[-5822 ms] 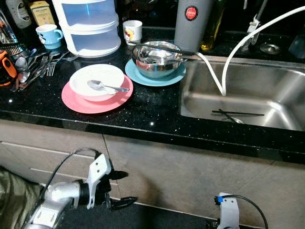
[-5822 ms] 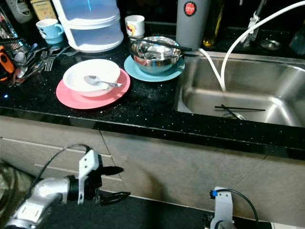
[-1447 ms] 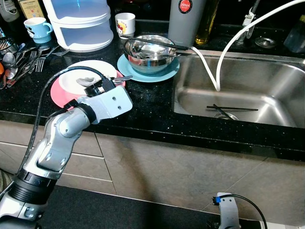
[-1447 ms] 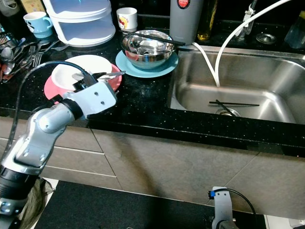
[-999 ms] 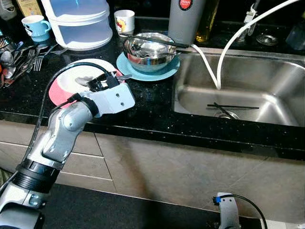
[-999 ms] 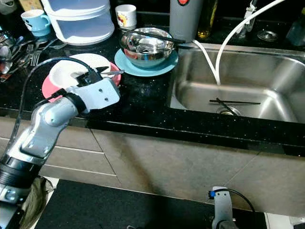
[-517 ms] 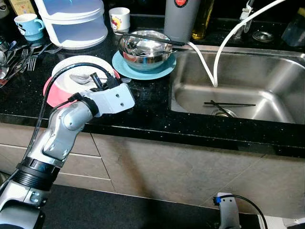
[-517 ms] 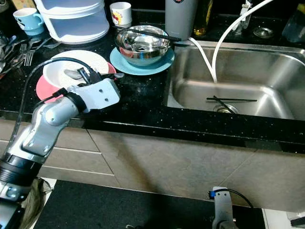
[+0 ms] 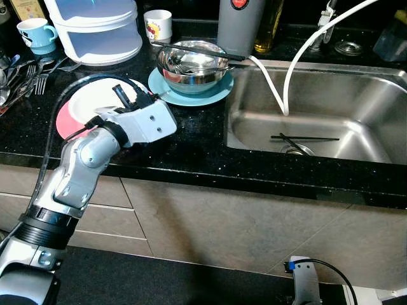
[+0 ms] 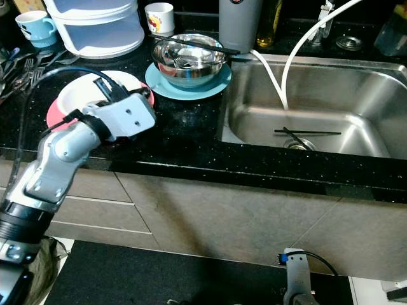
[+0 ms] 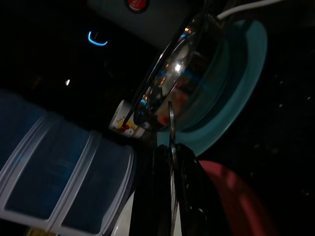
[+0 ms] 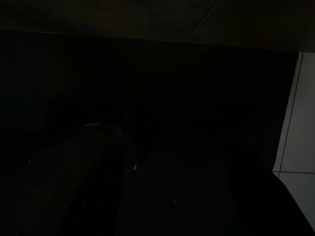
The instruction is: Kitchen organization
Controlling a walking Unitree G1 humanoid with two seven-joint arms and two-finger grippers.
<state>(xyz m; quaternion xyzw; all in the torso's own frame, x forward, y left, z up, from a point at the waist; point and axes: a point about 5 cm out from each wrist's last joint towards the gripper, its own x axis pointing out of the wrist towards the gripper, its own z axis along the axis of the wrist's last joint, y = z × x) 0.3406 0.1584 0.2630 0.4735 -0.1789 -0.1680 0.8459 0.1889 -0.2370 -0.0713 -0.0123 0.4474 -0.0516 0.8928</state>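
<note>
My left gripper (image 9: 130,96) reaches over the white bowl (image 9: 95,101) that sits on the pink plate (image 9: 63,121) near the front edge of the black counter (image 9: 191,140). My fingers (image 11: 157,196) are pressed together on the thin handle of a spoon (image 11: 171,147); the metal strip runs out between them toward the steel bowl (image 9: 191,62).

That steel bowl stands on a teal plate (image 9: 191,86) just beside the pink one, with a dark chopstick-like stick (image 9: 197,52) laid across its rim. Behind it rises a grey flask (image 9: 240,25), and next to that an oil bottle (image 9: 267,28). To the far side of the white bowl are a stack of clear plastic containers (image 9: 95,28), a small white mug (image 9: 158,24) and a blue mug (image 9: 33,33). Forks and spoons (image 9: 25,73) lie loose at the counter's left end. The sink (image 9: 318,114) lies to my right, with a white hose (image 9: 299,57) hanging into it and dark sticks (image 9: 305,138) near the drain.

The head views hide the spoon behind my wrist housing; my left wrist view shows the clamped handle, the teal plate's rim and the steel bowl's side close ahead. My right arm (image 9: 304,286) hangs idle low before the cabinet; its wrist view is nearly black, and I cannot tell how that gripper stands.
</note>
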